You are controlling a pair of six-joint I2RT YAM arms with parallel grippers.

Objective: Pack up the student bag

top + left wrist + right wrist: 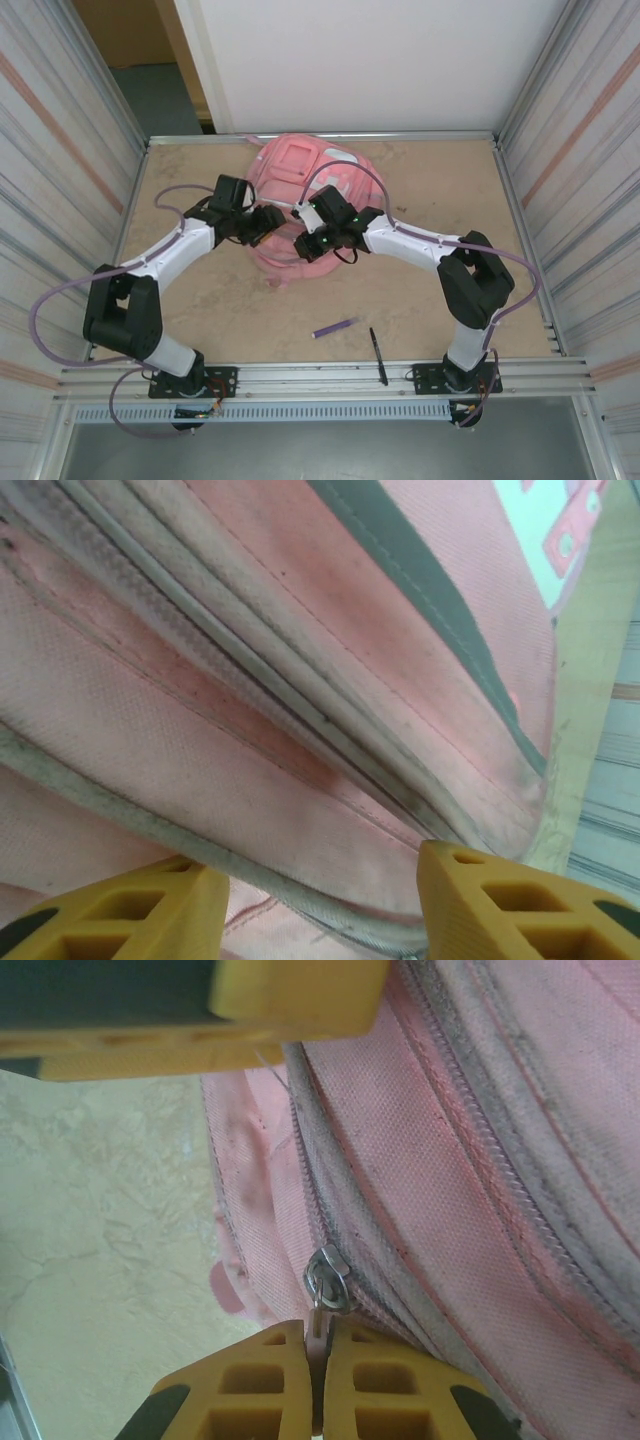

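pinching the zip pull (327,1286) of the bag (310,170), the right gripper (318,1375) is pressed shut — the left gripper (318,885) is held spread over pink fabric.

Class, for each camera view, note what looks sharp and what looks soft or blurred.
Top external: even light, student bag sharp, shadows faint. Left wrist: bag weave crisp, yellow fingers soft. Right wrist: zip pull crisp, table behind softer.
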